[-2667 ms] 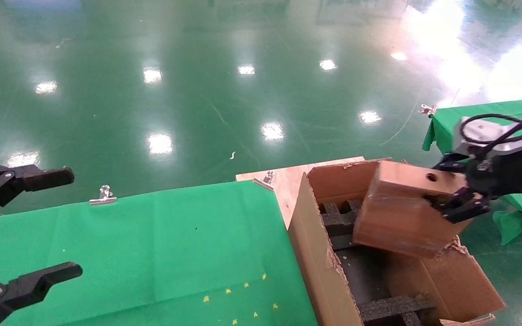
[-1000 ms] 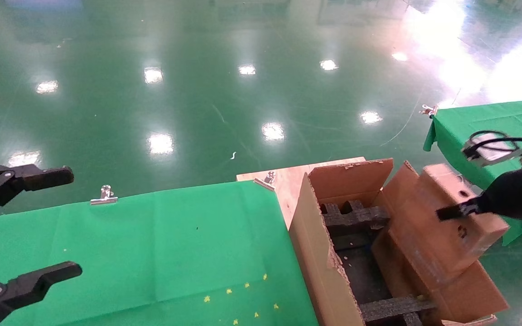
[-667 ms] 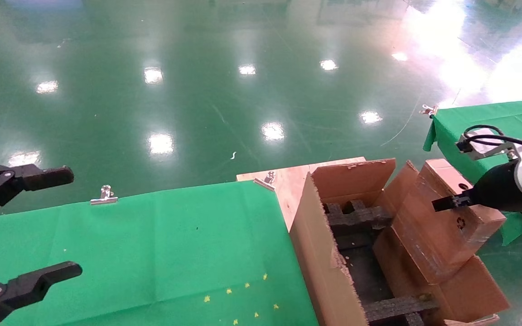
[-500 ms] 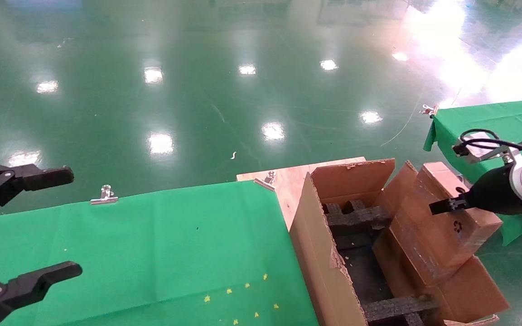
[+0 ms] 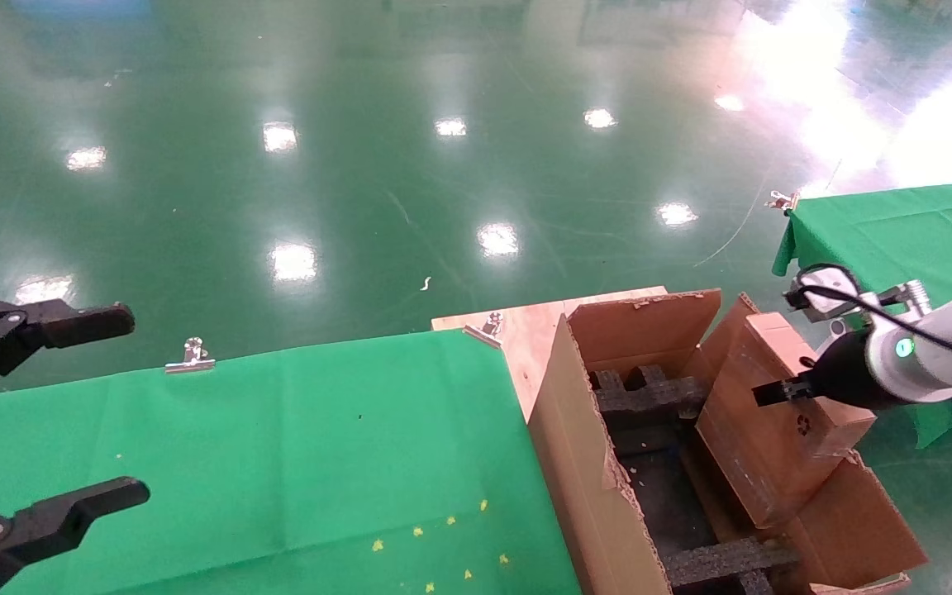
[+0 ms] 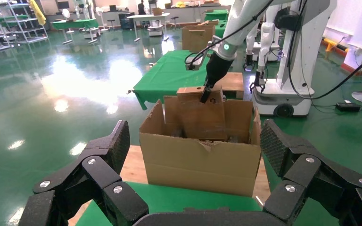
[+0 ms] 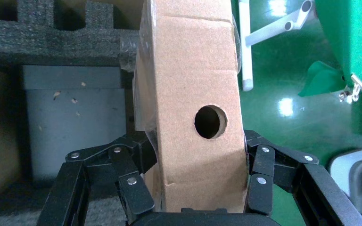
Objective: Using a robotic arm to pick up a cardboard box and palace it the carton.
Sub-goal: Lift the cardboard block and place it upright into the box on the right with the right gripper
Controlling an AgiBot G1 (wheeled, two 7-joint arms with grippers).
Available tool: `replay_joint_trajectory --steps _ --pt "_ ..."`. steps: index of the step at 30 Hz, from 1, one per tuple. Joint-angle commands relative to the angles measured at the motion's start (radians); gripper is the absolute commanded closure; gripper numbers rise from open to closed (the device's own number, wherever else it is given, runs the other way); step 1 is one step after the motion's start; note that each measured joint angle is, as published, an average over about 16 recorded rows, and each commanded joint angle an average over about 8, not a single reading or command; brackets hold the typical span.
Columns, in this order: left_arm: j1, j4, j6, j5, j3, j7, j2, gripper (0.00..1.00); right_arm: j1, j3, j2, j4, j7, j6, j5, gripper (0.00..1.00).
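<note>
Right gripper (image 7: pixel 198 188) clamps cardboard box (image 5: pixel 773 413) on both faces, box tilted, lower end inside carton (image 5: pixel 583 463) at right wall. Left gripper (image 5: pixel 38 421) spread wide over green table (image 5: pixel 278 446), idle.

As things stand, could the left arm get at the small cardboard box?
Probably not. The left gripper hangs open over the green-covered table, and the carton wall stands between it and the cardboard box, which the right gripper already clamps inside the carton's far side.
</note>
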Motion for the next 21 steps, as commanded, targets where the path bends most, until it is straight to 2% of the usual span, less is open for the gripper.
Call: replay_joint_trajectory --steps 1,21 --pt "0.0 0.0 0.0 0.0 0.0 0.0 0.0 0.0 -0.018 -0.007 -0.01 0.0 0.024 0.015 -0.022 1.0" --pt "0.0 0.0 0.0 0.0 0.0 0.0 0.0 0.0 -0.185 -0.05 -0.051 -0.008 0.19 0.15 -0.122 1.0"
